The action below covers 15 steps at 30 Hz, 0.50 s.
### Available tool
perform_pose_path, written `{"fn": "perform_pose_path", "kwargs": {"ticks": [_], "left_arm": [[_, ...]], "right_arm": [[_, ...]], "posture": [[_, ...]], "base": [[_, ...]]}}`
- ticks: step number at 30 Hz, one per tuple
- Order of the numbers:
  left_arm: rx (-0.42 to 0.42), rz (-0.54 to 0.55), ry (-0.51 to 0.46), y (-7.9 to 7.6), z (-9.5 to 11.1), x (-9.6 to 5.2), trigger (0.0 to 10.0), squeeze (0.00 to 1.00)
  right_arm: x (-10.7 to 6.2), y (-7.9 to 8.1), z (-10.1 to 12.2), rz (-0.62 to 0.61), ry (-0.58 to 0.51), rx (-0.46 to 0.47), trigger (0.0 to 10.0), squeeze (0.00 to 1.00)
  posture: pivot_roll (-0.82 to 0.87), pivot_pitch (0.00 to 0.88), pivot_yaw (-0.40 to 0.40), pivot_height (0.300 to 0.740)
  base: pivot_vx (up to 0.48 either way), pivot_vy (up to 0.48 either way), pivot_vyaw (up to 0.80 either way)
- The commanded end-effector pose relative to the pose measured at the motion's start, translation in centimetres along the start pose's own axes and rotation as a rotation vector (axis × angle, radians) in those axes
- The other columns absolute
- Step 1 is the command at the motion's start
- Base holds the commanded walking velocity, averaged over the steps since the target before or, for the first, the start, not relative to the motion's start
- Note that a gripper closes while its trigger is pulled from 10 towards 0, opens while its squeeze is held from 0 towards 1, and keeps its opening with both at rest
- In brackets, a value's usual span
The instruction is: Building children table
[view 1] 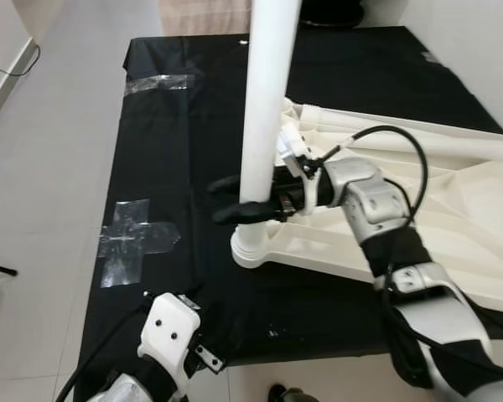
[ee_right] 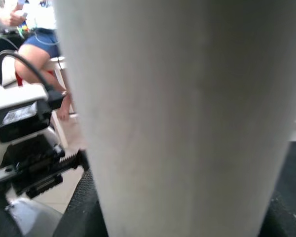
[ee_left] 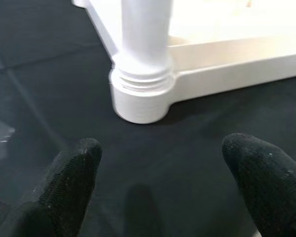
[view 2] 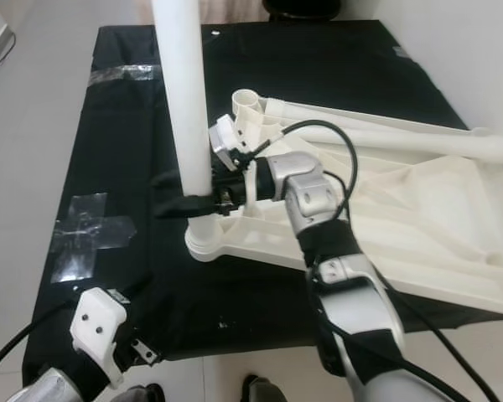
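Upright, smooth white cylindrical leg (view 1: 267, 100), right hand (view 1: 235, 199) clasping it, black cloth (view 1: 168, 151)

The scene is evenly and brightly lit, with soft daylight-like light and only faint shadows cast on the black cloth (view 1: 168, 142); mild glare is seen on the patches of clear tape (view 1: 134, 239). The head views are rendered sharp, slightly washed out toward the pale floor (view 1: 42, 167). In the wrist views the white table leg (ee_right: 177, 118) is blurred by closeness, and the near fingertips (ee_left: 74, 168) are kept soft.
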<state>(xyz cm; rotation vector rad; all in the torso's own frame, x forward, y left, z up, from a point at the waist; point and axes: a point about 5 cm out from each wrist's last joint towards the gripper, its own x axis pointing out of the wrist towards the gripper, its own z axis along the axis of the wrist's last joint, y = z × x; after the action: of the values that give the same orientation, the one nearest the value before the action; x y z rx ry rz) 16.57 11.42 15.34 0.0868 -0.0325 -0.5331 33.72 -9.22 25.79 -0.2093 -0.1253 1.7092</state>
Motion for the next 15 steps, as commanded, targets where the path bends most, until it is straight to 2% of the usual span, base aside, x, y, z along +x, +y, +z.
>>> {"fn": "perform_pose_path", "kwargs": {"ticks": [1, 2, 4, 5, 6, 7, 8, 9, 10, 11, 12, 14, 15], "left_arm": [[-0.014, -0.013, 0.017, -0.4, -0.2, -0.1, 10.0, 0.0], [-0.016, -0.012, 0.015, -0.4, -0.3, 0.0, 10.0, 0.0], [-0.018, -0.011, 0.01, -0.3, -0.4, 0.1, 10.0, 0.0], [-0.018, -0.01, 0.01, -0.2, -0.4, 0.2, 10.0, 0.0], [-0.018, -0.009, 0.01, 0.0, -0.4, 0.2, 10.0, 0.0], [-0.018, -0.009, 0.01, 0.0, -0.4, 0.2, 10.0, 0.0], [-0.017, -0.008, 0.008, 0.2, -0.3, 0.3, 10.0, 0.0], [-0.016, -0.01, 0.004, 0.3, -0.3, 0.5, 10.0, 0.0], [-0.016, -0.01, 0.004, 0.3, -0.3, 0.5, 10.0, 0.0], [-0.013, -0.015, 0.0, 0.6, -0.5, 0.9, 10.0, 0.0], [-0.013, -0.015, 0.0, 0.6, -0.5, 0.9, 10.0, 0.0], [-0.009, -0.016, -0.001, 0.8, -0.7, 1.3, 10.0, 0.0], [-0.009, -0.016, -0.001, 0.8, -0.7, 1.3, 10.0, 0.0]], "right_arm": [[-0.8, 0.9, -0.3, -0.075, 0.003, -0.009, 0.0, 0.0], [-1.1, 1.3, -0.4, -0.131, 0.002, -0.02, 0.0, 0.0], [-0.5, 2.7, -1.4, -0.462, -0.013, 0.014, 0.0, 0.0], [-0.1, 3.1, -2.4, -0.697, 0.017, 0.031, 0.0, 0.0], [-0.2, 4.0, -4.0, -1.013, 0.117, 0.053, 0.0, 0.0], [-0.2, 4.0, -4.0, -1.013, 0.117, 0.053, 0.0, 0.0], [0.5, 6.4, -5.5, -1.158, 0.197, 0.089, 0.0, 0.0], [1.5, 8.3, -6.3, -1.213, 0.25, 0.088, 0.0, 0.0], [1.5, 8.3, -6.3, -1.213, 0.25, 0.088, 0.0, 0.0], [3.5, 9.1, -6.7, -1.169, 0.234, 0.091, 0.0, 0.0], [3.5, 9.1, -6.7, -1.169, 0.234, 0.091, 0.0, 0.0], [4.5, 7.8, -6.6, -1.116, 0.192, 0.084, 0.0, 0.0], [4.5, 7.8, -6.6, -1.116, 0.192, 0.084, 0.0, 0.0]], "posture": [[0.08, 0.249, -0.073, 0.74], [0.06, 0.245, -0.079, 0.74], [0.05, 0.238, -0.089, 0.74], [0.03, 0.237, -0.081, 0.74], [0.03, 0.239, -0.079, 0.74], [0.03, 0.239, -0.079, 0.74], [0.01, 0.242, -0.073, 0.74], [0.01, 0.239, -0.067, 0.74], [0.01, 0.239, -0.067, 0.74], [0.0, 0.214, -0.062, 0.74], [0.0, 0.214, -0.062, 0.74], [0.0, 0.187, -0.069, 0.74], [0.0, 0.187, -0.069, 0.74]], "base": [[0.0, 0.0, 0.0], [0.0, 0.0, 0.0], [0.0, 0.0, 0.0], [0.0, 0.0, 0.0], [0.0, 0.0, 0.0], [0.0, 0.0, 0.0], [0.0, 0.0, 0.0], [0.0, 0.0, 0.0], [0.0, 0.0, 0.0], [0.0, 0.0, 0.0], [0.0, 0.0, 0.0], [0.0, 0.0, 0.0], [0.0, 0.0, 0.0]]}}
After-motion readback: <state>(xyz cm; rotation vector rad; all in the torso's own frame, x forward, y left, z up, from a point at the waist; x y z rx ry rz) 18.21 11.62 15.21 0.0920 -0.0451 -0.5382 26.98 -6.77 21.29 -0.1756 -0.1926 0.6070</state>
